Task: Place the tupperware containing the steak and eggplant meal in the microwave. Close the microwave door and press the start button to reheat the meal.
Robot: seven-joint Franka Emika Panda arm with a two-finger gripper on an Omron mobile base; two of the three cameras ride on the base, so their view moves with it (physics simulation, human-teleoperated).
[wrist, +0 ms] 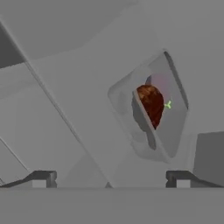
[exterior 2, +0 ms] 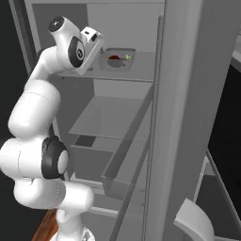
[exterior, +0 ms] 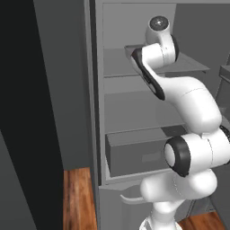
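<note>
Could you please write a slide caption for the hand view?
Open end effector facing the tupperware with its meal on a grey shelf.

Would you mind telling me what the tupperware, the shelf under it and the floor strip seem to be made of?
The tupperware looks like clear-grey plastic: the shelf shows through its walls. The shelf it sits on looks like clear glass or see-through plastic, flat and without shine; the render leaves that open. The floor strip looks like varnished wood, red-brown with grain lines.

text: none legible | labels: none | numbers: none | signs: none
</note>
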